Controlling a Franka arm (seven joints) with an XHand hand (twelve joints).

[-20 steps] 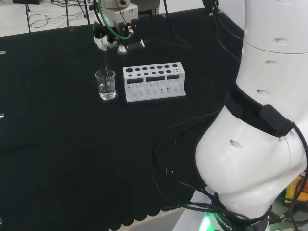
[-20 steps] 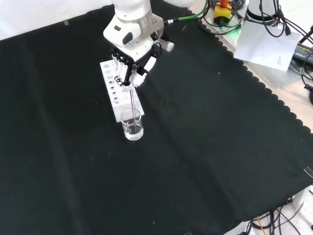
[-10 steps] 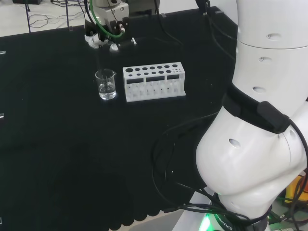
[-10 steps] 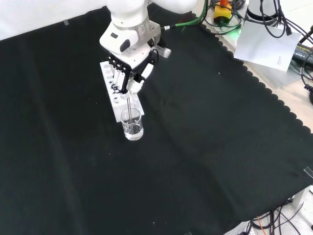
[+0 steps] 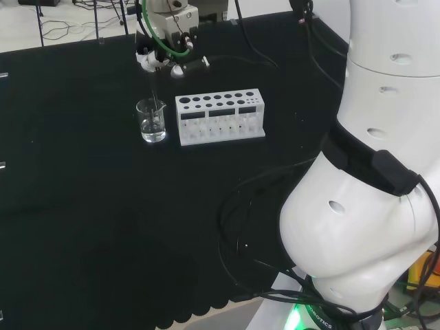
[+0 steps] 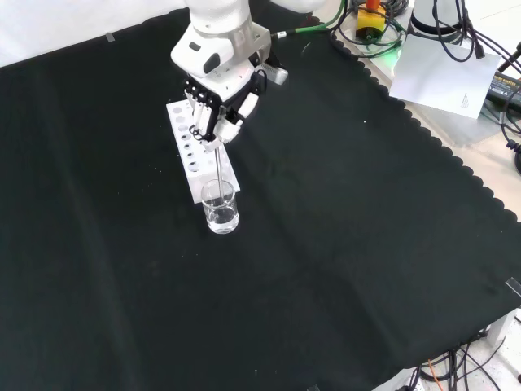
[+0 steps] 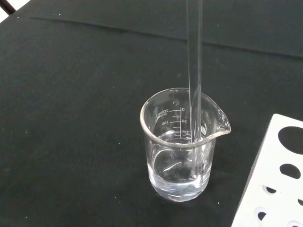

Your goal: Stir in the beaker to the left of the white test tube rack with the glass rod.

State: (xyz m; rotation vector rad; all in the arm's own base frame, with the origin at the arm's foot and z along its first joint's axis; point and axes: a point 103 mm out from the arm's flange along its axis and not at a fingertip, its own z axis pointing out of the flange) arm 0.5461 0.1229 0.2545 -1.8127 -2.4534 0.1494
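Hand [image 6: 215, 112] above rack [image 6: 192, 160], fingers curled, seemingly pinching rod [image 7: 194, 80]; rod tip in beaker's [image 7: 182, 146] clear liquid.

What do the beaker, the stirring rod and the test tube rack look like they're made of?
Beaker: probably clear glass, smooth and glossy; the cloth shows through, with printed graduations and a pouring spout. Glass rod: also see-through, a thin shiny cylinder, likely glass. Test tube rack: opaque matte white with round holes, probably plastic, though the look leaves that open.
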